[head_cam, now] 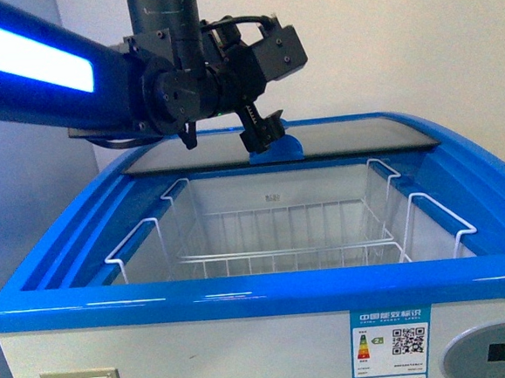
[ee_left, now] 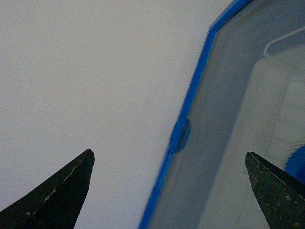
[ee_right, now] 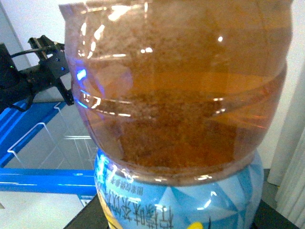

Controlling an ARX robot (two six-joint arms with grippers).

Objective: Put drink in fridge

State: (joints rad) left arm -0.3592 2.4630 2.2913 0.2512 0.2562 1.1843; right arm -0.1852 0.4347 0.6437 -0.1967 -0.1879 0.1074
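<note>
The drink (ee_right: 176, 109) fills the right wrist view: a clear bottle of amber liquid with a blue and yellow label (ee_right: 181, 200). My right gripper is shut on it, but its fingers are hidden and the cap is out of view. The drink is held in front of the fridge, level with its blue rim (ee_right: 43, 181). In the front view the white fridge (head_cam: 178, 352) stands open, with its glass lid (head_cam: 319, 140) slid back over a white wire basket (head_cam: 282, 235). My left gripper (head_cam: 264, 134) is open at the lid's blue handle (head_cam: 277, 149). Its fingertips (ee_left: 66, 188) stand wide apart.
A plain white wall rises behind the fridge. The left arm (head_cam: 96, 87) reaches to the middle of the back edge of the fridge and also shows in the right wrist view (ee_right: 38, 71). The fridge front carries an energy label (head_cam: 392, 344) and a round display (head_cam: 502, 353).
</note>
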